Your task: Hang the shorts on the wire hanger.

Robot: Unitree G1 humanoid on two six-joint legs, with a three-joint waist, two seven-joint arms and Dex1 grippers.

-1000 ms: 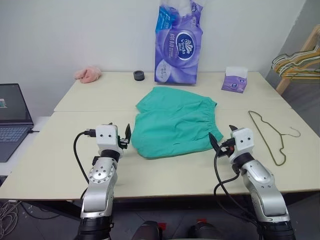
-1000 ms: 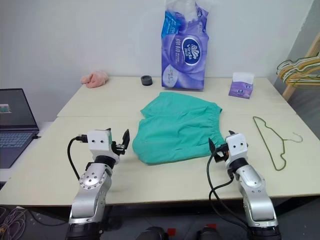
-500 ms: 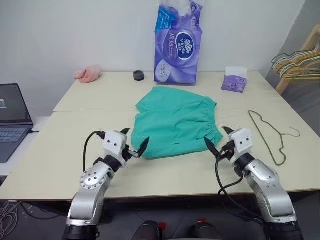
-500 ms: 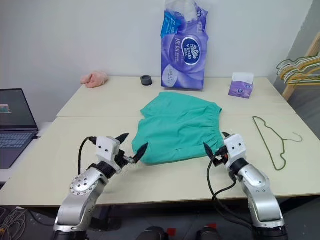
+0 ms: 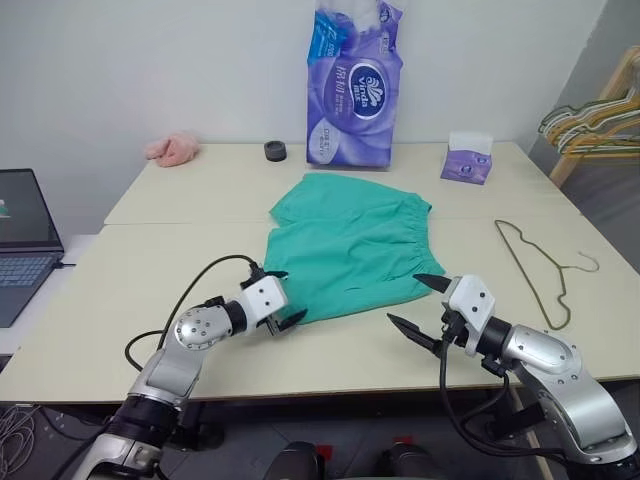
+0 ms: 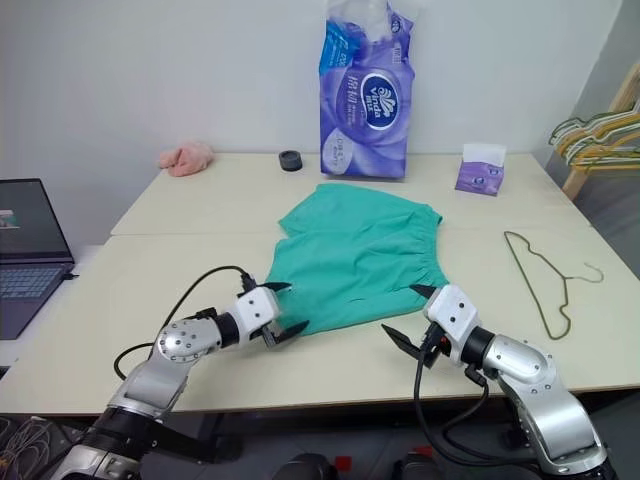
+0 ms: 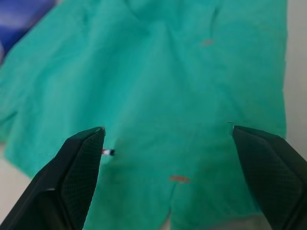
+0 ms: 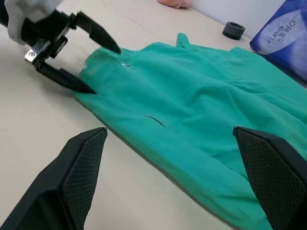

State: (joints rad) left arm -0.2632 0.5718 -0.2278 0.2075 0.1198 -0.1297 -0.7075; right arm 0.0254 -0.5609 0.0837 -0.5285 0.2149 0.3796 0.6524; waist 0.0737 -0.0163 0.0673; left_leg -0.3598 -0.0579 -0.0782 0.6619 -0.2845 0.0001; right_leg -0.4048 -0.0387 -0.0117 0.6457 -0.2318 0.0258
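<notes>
The teal-green shorts (image 5: 347,248) are laid flat on the bench (image 5: 150,260), left of the wire hanger (image 5: 535,268), and are approached at their near corners by the wide-spread left claw (image 5: 279,298) and right claw (image 5: 418,303), so closure on the hem is judged next.

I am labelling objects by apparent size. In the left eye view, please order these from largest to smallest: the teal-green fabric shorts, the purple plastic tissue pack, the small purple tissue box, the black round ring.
1. Teal-green fabric shorts
2. Purple plastic tissue pack, farther away
3. Small purple tissue box
4. Black round ring
</notes>
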